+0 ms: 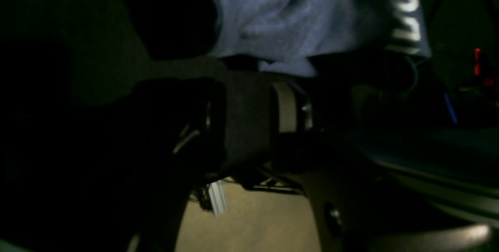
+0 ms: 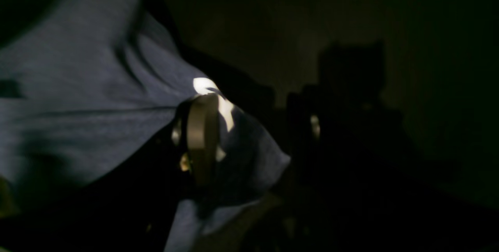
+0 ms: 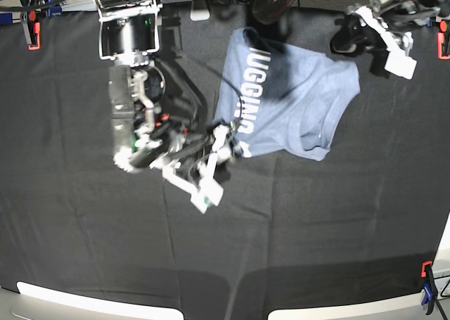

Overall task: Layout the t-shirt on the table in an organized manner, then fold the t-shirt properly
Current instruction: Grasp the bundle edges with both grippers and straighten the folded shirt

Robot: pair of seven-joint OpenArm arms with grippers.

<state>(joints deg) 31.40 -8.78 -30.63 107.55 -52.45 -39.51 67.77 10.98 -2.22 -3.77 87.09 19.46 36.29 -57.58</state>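
Note:
The light blue-grey t-shirt (image 3: 295,95) lies on the black table (image 3: 330,228), with its white lettering (image 3: 249,88) on the left part. My right gripper (image 3: 223,138) is part open over the shirt's lower left corner. In the right wrist view the fabric (image 2: 78,100) lies behind one finger (image 2: 200,139). My left gripper (image 3: 346,49) is at the far right and part open near the shirt's upper right edge. In the left wrist view the fabric (image 1: 292,18) lies beyond the part-open, empty jaws.
Orange clamps sit at the far left edge (image 3: 31,28) and far right edge (image 3: 443,42). A blue and orange clamp (image 3: 427,292) sits at the near right corner. Cables and dark gear (image 3: 274,0) lie beyond the far edge.

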